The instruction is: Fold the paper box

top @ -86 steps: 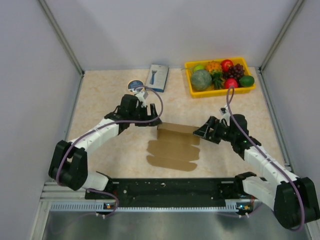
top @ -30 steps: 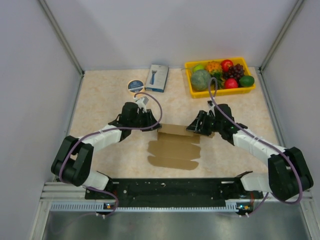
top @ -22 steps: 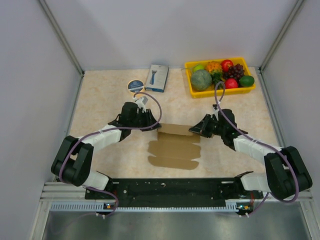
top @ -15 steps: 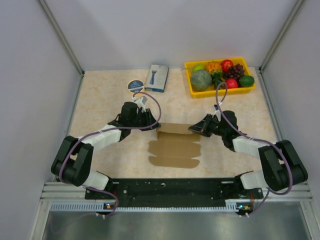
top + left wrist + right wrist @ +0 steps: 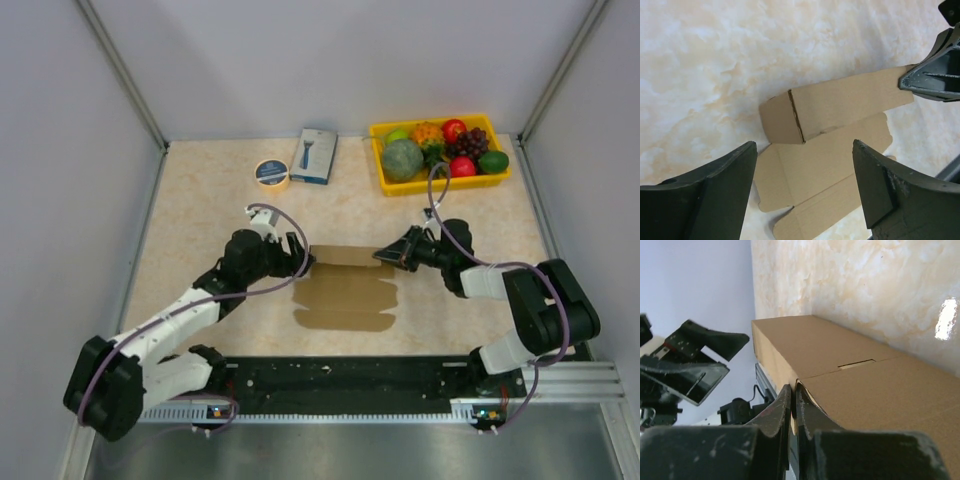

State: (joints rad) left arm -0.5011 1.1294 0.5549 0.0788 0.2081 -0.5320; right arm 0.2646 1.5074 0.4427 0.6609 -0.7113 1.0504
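The paper box is a brown cardboard blank lying flat at mid-table, its far strip folded up into a long hollow section. My left gripper stands open just off the box's left end, touching nothing. In the left wrist view its dark fingers straddle the flat panels, with the folded section beyond. My right gripper is at the right end of the folded section. In the right wrist view the right gripper is shut on a thin cardboard edge of the box.
A yellow tray of fruit sits at the back right. A blue-and-white printed box and a tape roll lie at the back centre. Grey walls close in both sides, and a black rail runs along the near edge.
My left gripper is still open and has moved only a little, staying just off the box's left end. My right gripper has closed on the right end of the folded section.
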